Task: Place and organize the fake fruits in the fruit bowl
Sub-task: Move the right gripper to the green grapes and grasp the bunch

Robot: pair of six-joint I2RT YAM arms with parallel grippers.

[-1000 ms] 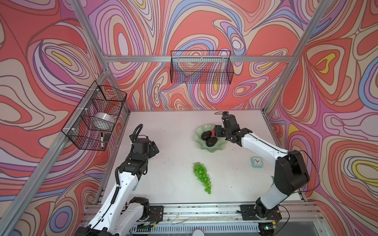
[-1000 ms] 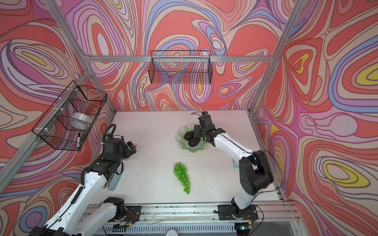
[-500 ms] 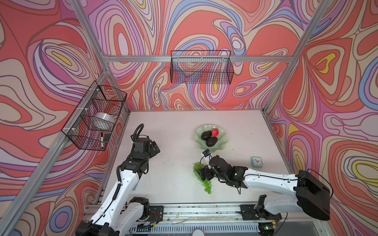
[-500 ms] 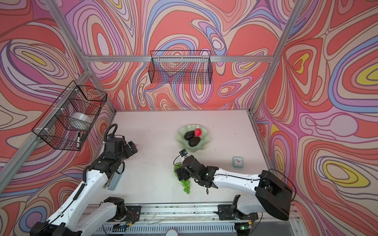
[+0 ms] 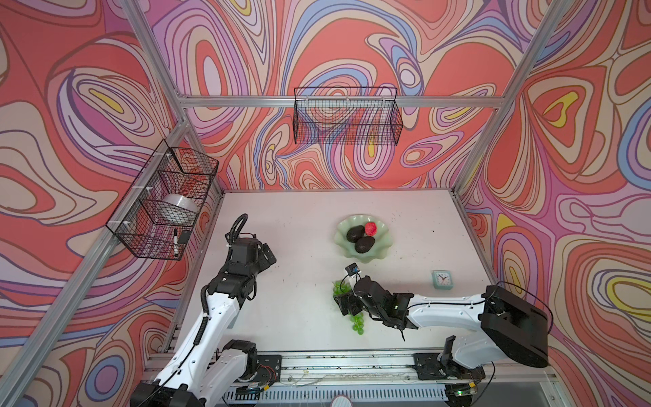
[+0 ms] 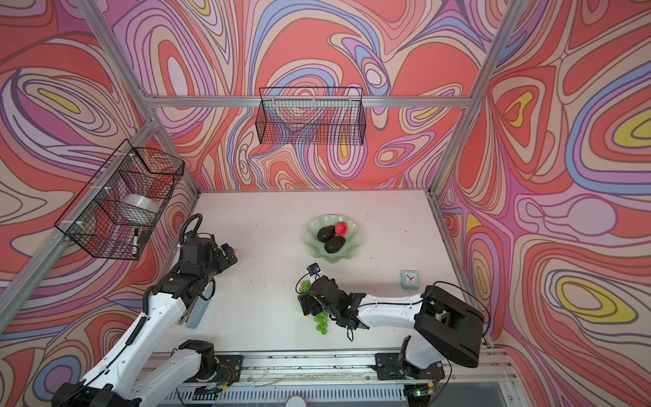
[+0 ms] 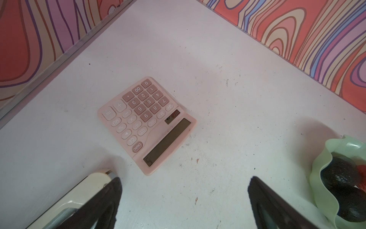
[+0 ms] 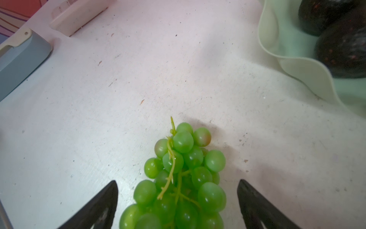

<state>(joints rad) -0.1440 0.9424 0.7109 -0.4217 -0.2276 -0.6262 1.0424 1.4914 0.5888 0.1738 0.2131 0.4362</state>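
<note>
The grape bunch point(image 8: 178, 174) lies on the white table point(image 5: 299, 218), apart from the fruit bowl point(image 5: 379, 248), which sits at its 12 o'clock in both top views. The right gripper point(image 8: 177, 182) straddles the bunch with its jaws spread, clear of the grapes on either side. Both avocados point(image 5: 355, 233) and the strawberry point(image 5: 370, 228) sit in the bowl. At 10 o'clock from the bunch, the left gripper point(image 7: 184, 184) hangs with its jaws wide apart, holding nothing.

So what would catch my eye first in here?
The swirling red-and-purple walls all around grab you first. Then the right end effector, jaws open either side of the green grapes near the front. Beyond them sits the mint fruit bowl, holding two avocados and a strawberry.
</note>
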